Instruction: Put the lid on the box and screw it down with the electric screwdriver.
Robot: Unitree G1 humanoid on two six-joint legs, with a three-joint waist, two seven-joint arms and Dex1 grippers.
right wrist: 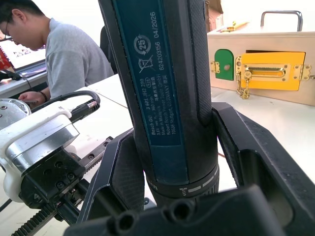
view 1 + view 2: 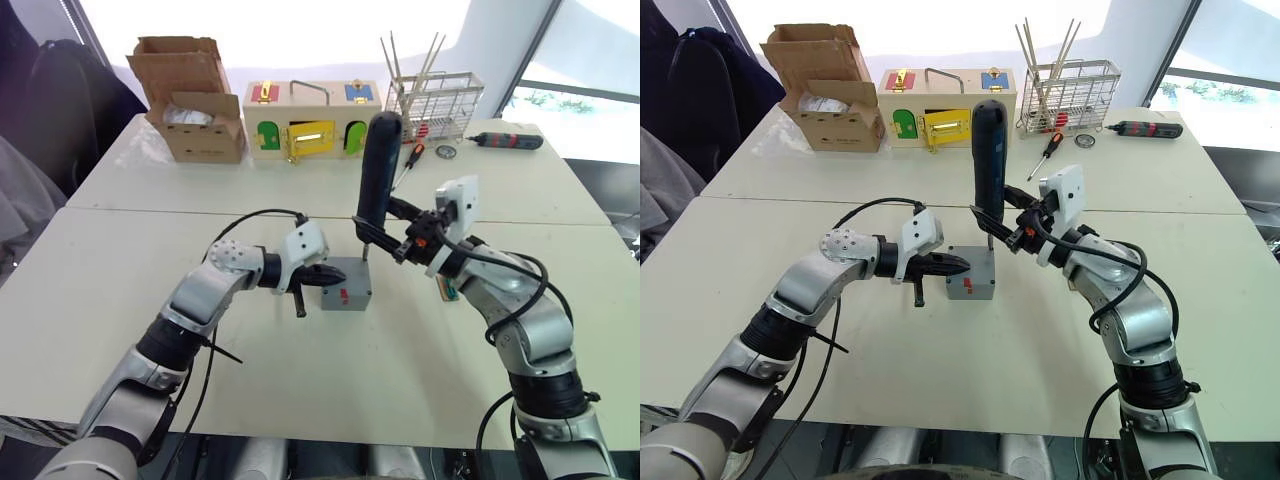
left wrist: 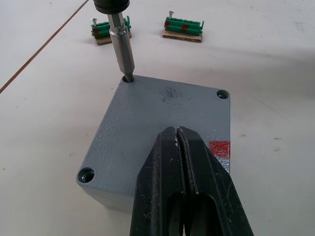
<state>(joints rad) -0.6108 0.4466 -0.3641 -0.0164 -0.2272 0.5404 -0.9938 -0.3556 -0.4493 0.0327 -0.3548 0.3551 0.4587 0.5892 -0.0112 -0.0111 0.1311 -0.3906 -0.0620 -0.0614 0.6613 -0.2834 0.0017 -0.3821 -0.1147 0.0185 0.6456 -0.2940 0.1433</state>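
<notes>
**Lid seated, first corner under the bit**

The lid (image 3: 167,123) sits flush on the box (image 2: 346,285), near the middle of the front tabletop (image 2: 120,300). Left gripper (image 3: 179,147), fingers pressed together and holding nothing, rests its tips on the lid — apparently steadying it. Right gripper (image 1: 172,167) is clamped around the electric screwdriver (image 2: 378,170), held upright, bit down in the lid's far corner hole. Two other visible corner holes look dark; screws there uncertain. Judged: placing done, screwing under way — most corners likely remain.

Matt, grainy grey plastic lid (image 3: 162,118); smooth shiny metal bit on matt black electric screwdriver (image 1: 167,98); matt white surface (image 3: 275,73).
</notes>
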